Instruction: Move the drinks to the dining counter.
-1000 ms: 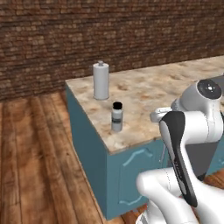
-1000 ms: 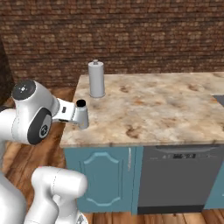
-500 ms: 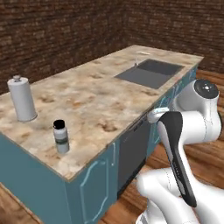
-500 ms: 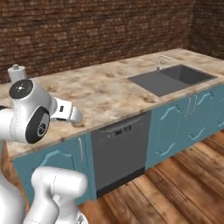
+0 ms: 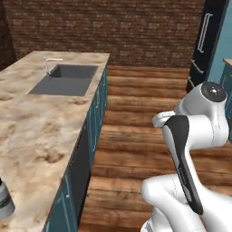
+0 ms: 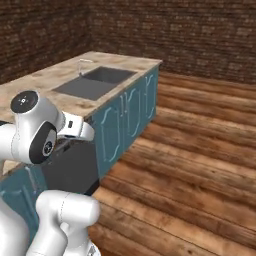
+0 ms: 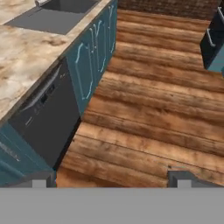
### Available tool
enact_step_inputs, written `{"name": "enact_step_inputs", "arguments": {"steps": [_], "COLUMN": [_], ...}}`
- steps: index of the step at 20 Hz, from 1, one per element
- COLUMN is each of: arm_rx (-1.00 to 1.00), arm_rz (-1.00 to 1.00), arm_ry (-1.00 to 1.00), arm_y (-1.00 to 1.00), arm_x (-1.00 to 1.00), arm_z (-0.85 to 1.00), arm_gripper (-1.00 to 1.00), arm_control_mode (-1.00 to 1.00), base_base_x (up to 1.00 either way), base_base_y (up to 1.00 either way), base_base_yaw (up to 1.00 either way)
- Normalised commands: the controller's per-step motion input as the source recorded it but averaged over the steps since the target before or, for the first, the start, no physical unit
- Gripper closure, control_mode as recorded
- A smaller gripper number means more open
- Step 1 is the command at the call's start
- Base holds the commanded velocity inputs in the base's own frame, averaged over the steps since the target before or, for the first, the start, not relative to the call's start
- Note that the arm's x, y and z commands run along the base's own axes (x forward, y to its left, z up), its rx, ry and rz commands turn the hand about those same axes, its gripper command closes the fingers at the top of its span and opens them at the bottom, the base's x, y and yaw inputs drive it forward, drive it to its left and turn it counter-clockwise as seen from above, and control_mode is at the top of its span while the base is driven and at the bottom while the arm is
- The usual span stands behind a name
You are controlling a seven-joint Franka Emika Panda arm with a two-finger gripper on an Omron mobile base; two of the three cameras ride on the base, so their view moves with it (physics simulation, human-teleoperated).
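Bottle point(image 5: 4, 201) stands at about 8 o'clock in the left base view, at the near end of the marble counter point(image 5: 41, 131), cut by the picture edge. The sink point(image 5: 63, 79) with its faucet point(image 5: 52, 63) lies far from it, at about 11 o'clock. In the hand view the gripper point(image 7: 111, 179) is wide open and holds nothing; under it is wooden floor point(image 7: 166, 109). A dark dishwasher front point(image 7: 46, 118) sits at 9 o'clock there, among teal cabinet doors point(image 7: 94, 57).
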Motion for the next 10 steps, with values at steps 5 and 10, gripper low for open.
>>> {"name": "enact_step_inputs", "arguments": {"steps": [5,10], "arm_rx": [0.0,0.0], "arm_rz": [0.0,0.0], "arm_ry": [0.0,0.0], "arm_y": [0.0,0.0], "arm_x": [0.0,0.0], "arm_z": [0.0,0.0], "arm_gripper": [-1.0,-1.0], "arm_control_mode": [1.0,1.0], "base_base_x": [-0.38,-0.07], "base_base_y": [0.0,0.0], "base_base_yaw": [-0.79,-0.72]}}
